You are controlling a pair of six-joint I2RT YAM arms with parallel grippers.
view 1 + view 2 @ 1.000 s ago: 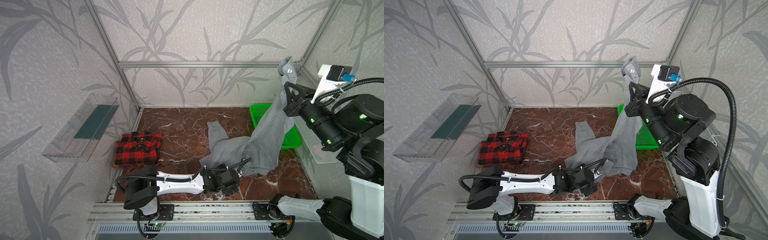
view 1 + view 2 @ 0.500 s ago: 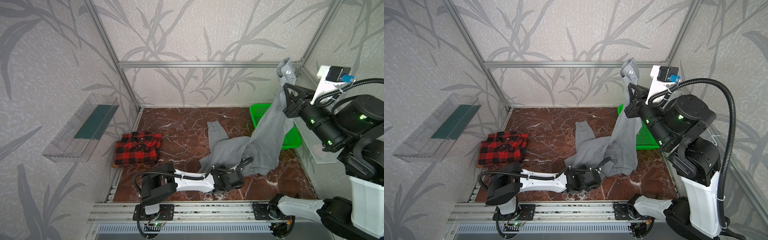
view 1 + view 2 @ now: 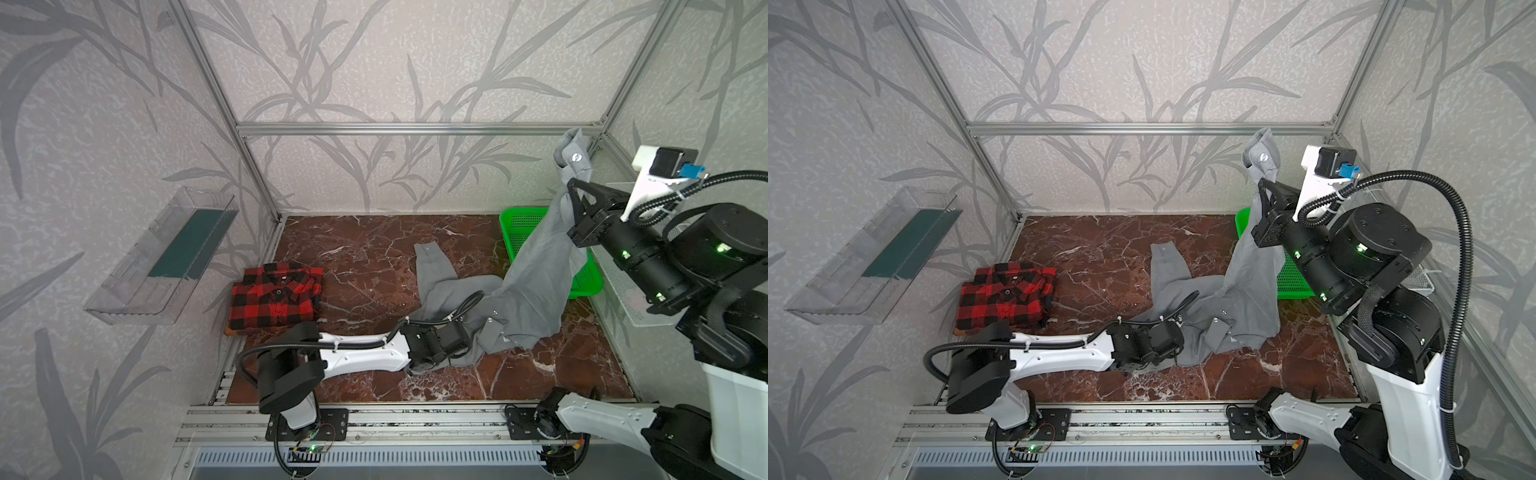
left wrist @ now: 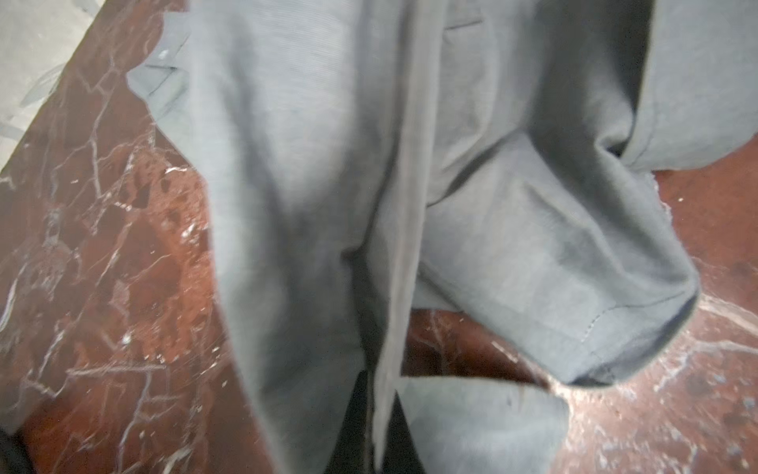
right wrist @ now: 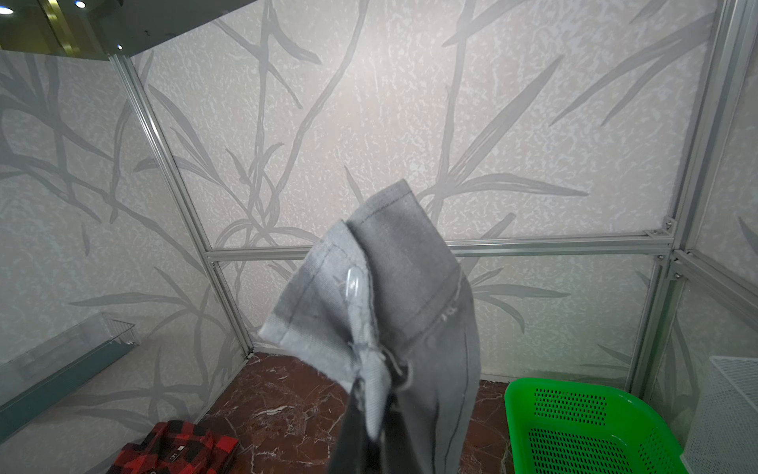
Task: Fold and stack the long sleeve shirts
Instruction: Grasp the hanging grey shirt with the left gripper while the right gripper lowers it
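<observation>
No writing here can be read. The red-and-black plaid shirt (image 3: 272, 301) has a small white neck tag (image 3: 284, 277) just inside its collar, seen in both top views, but any print on it is too small to make out. From the right wrist view the same tag (image 5: 174, 456) shows as a pale patch on the shirt with faint dark marks that stay illegible.

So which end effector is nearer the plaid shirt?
Left. Left end effector: low at mid-table, apart from the plaid shirt. Right end effector: raised far off, by the green basket.
</observation>
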